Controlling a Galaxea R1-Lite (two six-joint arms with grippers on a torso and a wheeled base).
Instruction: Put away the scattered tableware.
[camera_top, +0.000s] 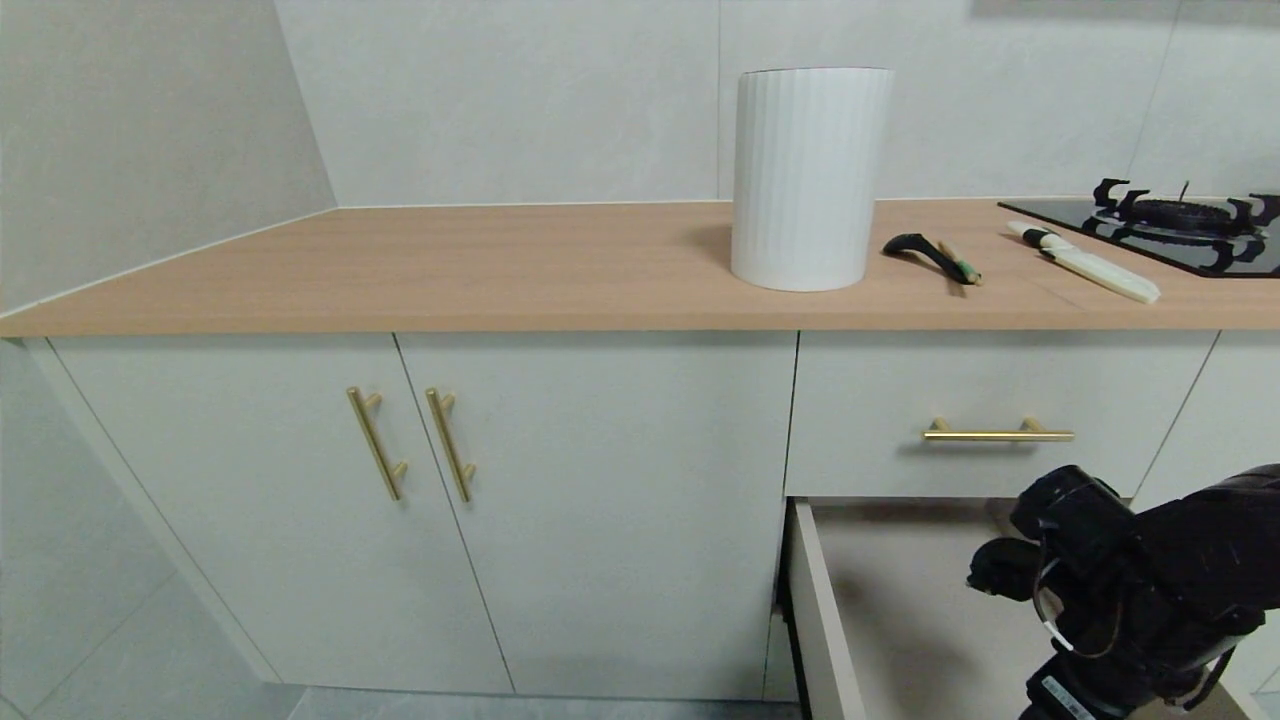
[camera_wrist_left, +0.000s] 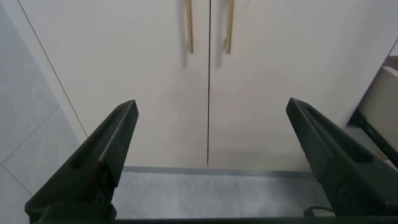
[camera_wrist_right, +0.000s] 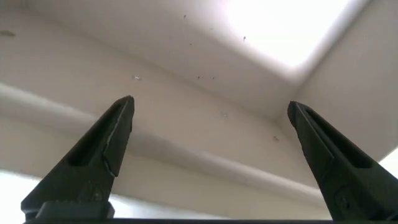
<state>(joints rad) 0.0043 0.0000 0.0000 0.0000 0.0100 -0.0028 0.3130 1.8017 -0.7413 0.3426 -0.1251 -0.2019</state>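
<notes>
Tableware: 2 pieces on the countertop (camera_top: 450, 265), lying apart from each other: a black-handled utensil (camera_top: 930, 255) just right of the white canister (camera_top: 808, 180), and a long white utensil (camera_top: 1085, 262) near the stove (camera_top: 1180, 225).
Drawer (camera_top: 815, 600): lower one pulled open, nothing seen inside.
Right gripper (camera_wrist_right: 210, 104): jaws spread, nothing held, low by the open drawer and facing pale panels.
Left gripper (camera_wrist_left: 211, 104): jaws spread and bare, low, facing the cabinet doors (camera_wrist_left: 208, 93).
Step, as judged: drawer is ready, so fetch the first utensil.
Doing it well: raise the right arm clear of the drawer front. Descend on the black-handled utensil across its handle, not along it, and pinch mid-handle so it hangs level. Keep clear of the canister.
Risk: thin handle lies flat and may skid on the wood.
</notes>
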